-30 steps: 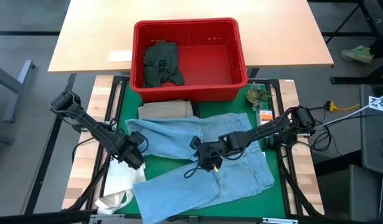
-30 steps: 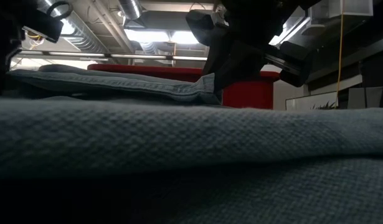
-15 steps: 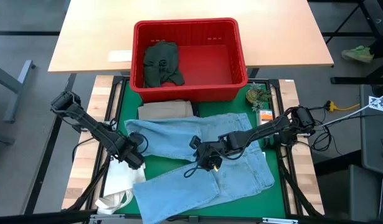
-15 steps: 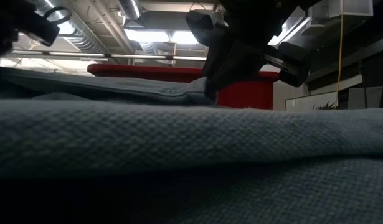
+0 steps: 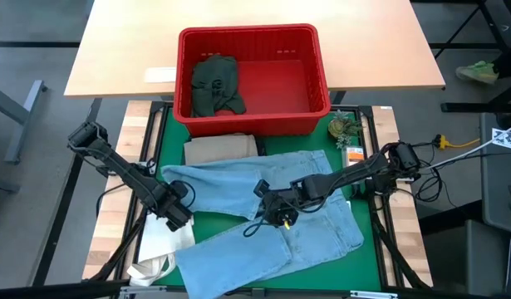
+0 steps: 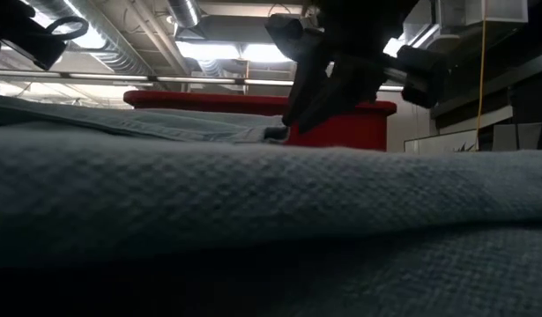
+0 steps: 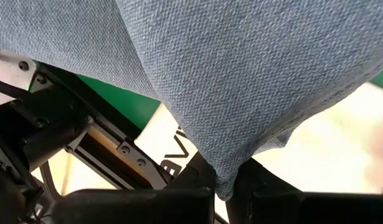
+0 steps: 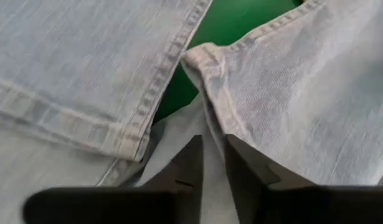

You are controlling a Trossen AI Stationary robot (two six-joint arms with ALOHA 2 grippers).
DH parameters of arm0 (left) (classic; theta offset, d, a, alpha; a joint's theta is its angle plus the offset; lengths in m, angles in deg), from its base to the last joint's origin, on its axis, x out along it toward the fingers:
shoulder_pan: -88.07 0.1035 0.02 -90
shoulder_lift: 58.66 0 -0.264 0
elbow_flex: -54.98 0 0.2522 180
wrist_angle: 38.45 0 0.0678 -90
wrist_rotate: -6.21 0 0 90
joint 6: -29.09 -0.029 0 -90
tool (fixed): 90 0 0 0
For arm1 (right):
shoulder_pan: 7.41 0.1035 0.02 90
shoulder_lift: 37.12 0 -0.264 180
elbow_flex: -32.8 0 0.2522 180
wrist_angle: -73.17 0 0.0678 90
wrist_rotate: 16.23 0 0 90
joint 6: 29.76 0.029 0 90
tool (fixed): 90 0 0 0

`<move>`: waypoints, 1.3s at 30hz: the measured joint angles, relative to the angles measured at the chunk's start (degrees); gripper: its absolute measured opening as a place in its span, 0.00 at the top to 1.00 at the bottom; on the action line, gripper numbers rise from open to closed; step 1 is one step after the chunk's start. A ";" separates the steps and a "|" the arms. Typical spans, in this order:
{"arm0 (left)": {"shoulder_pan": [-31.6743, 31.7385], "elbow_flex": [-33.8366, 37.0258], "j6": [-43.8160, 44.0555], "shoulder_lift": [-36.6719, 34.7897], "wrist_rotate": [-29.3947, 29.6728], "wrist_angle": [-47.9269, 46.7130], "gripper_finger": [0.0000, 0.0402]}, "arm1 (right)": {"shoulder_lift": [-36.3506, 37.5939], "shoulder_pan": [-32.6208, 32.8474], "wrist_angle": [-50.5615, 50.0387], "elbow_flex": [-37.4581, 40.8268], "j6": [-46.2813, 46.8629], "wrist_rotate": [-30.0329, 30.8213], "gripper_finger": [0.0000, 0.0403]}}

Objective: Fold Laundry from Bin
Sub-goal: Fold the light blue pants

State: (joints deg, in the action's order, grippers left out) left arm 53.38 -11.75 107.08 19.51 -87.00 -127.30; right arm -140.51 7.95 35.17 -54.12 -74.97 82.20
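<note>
- While the light blue jeans (image 5: 272, 220) are lying spread across the green mat (image 5: 230, 226) on the bench, you are working them from two ends: the left gripper (image 5: 177, 213) is sitting at a leg's outer edge on the left, the right gripper (image 5: 276, 212) near the middle, where the two legs meet.
- You are holding the left jaws pinched shut on a fold of that denim; the left wrist view is showing cloth (image 7: 253, 93) running right down between the fingers.
- You are keeping the right jaws only slightly parted, the tips just over the jeans by the hem of a folded-back leg; whether they are gripping any cloth I cannot tell.
- Each leg's long axis is running from the waist on the right toward the left side of the bench, one leg slanting to the near edge; the left arm is therefore the nearer one for carrying a leg end across.
- Counting garments, you are seeing one pair of light blue jeans, one tan piece (image 5: 220, 148) lying folded between jeans and bin, and one dark green piece (image 5: 215, 85) inside the bin.
- One red bin (image 5: 309, 54) is standing beyond the mat, well apart from both grippers.
- One white tote bag (image 5: 162, 249) is lying beside the left gripper, partly under the jeans.
</note>
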 joint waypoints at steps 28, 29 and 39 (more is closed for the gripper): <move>-0.01 0.00 -0.12 -0.04 -0.21 0.95 0.99 | -4.60 -20.37 -10.26 -13.45 28.41 -11.39 0.53; -0.02 0.00 -0.12 -0.04 0.07 1.06 0.99 | -5.31 -20.77 -10.51 -13.34 29.88 -12.98 0.53; -0.02 0.00 -0.12 -0.04 1.05 1.44 0.99 | -8.25 -22.17 -5.14 -13.41 33.00 -22.25 0.53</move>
State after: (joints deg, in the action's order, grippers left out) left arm 53.36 -11.75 106.95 19.46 -85.95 -125.86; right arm -148.76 -14.22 30.04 -67.53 -41.97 59.95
